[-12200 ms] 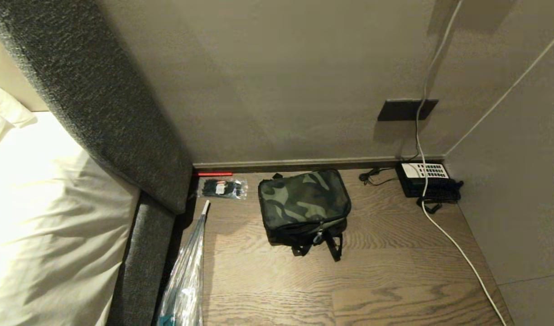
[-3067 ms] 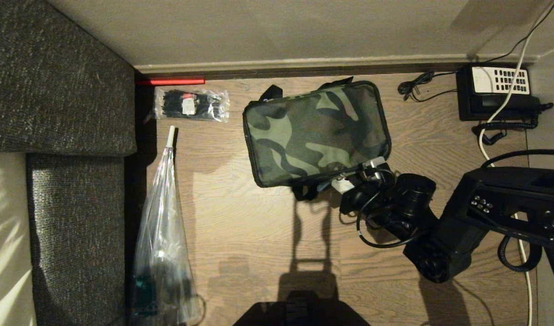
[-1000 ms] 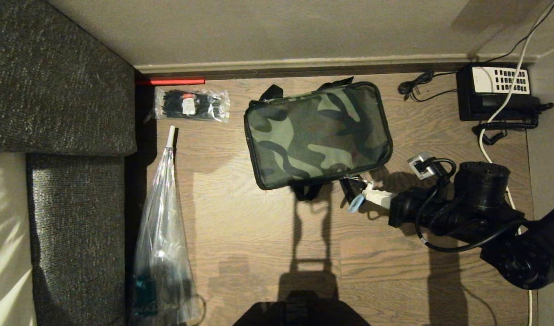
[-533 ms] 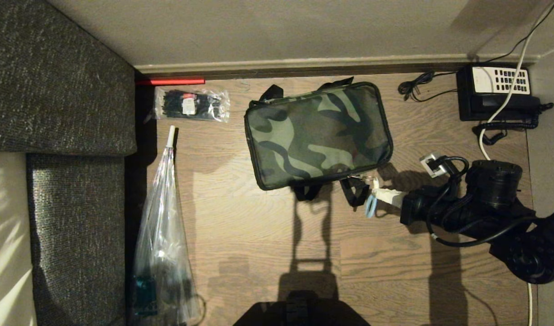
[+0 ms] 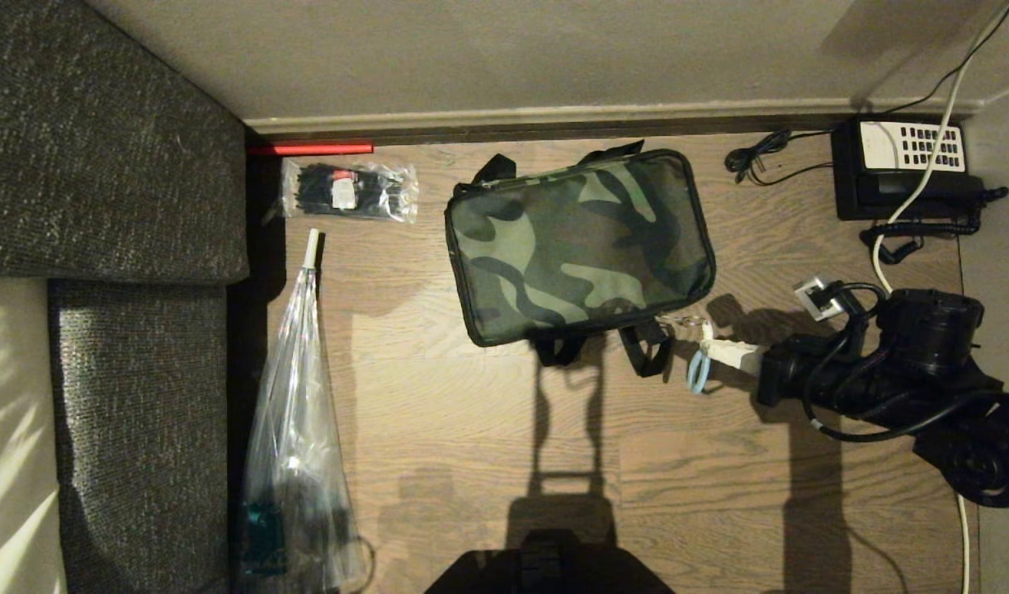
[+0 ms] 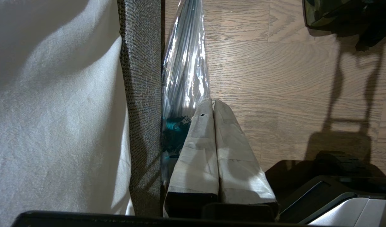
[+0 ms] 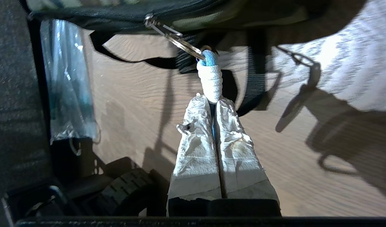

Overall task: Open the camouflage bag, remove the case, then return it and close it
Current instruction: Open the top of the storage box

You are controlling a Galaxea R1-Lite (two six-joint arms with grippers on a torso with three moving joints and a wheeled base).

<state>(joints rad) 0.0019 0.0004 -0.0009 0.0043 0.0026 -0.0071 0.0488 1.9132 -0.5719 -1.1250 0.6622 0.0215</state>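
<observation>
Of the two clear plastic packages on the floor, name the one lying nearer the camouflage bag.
The small flat packet of black ties, lying by the wall left of the camouflage bag. The long wrapped umbrella lies farther off, along the dark upholstered side.

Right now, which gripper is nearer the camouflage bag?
Right. The right gripper grips the cord on the camouflage bag zipper; the left gripper hangs beside the bed, away.

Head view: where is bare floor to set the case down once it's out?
Bare floor lies below the camouflage bag, between the bagged umbrella and the right gripper. Crowded: the tie packet on the bag's left, the telephone and cords on its right.
</observation>
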